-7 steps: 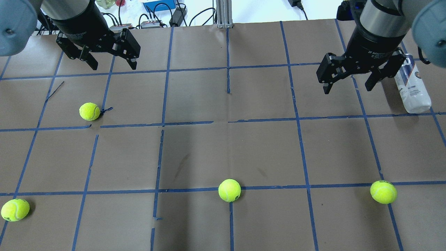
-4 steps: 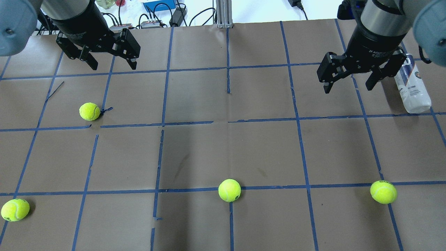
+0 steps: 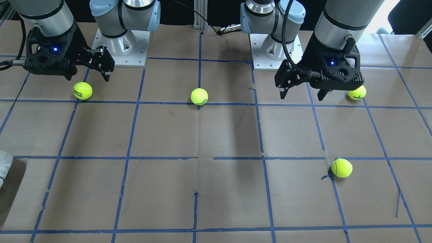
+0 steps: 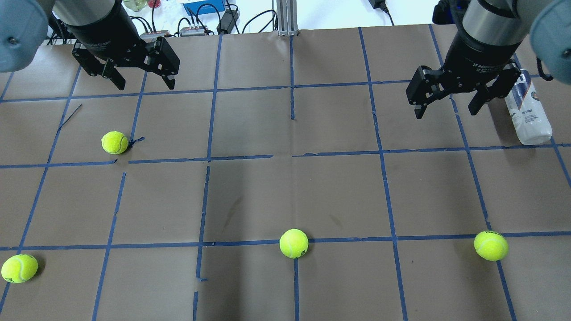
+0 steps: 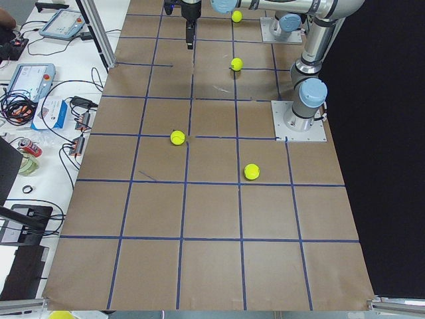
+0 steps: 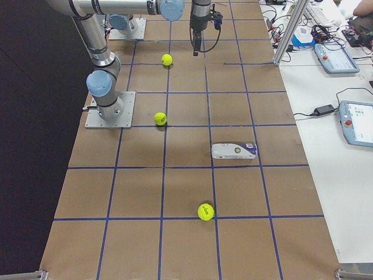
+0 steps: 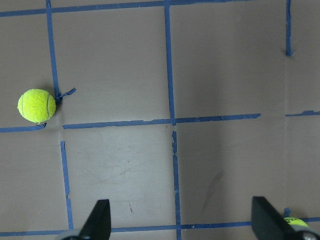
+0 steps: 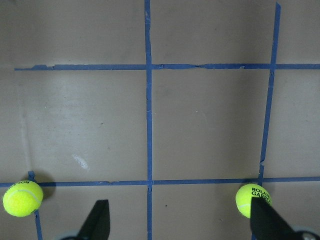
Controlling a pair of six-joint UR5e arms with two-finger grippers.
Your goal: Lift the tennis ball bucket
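Observation:
The tennis ball bucket is a clear can with a white and navy label. It lies on its side on the brown table at the far right, and shows in the exterior right view and at the left edge of the front view. My right gripper is open and empty, hanging above the table just left of the bucket; one finger covers the bucket's far end. The bucket is out of the right wrist view. My left gripper is open and empty at the far left, also seen in the front view.
Several loose yellow-green tennis balls lie on the table: one near the left gripper, others in the near row. Cables and devices lie beyond the far edge.
My right gripper has not moved. The left arm, the bucket and the balls have not moved.

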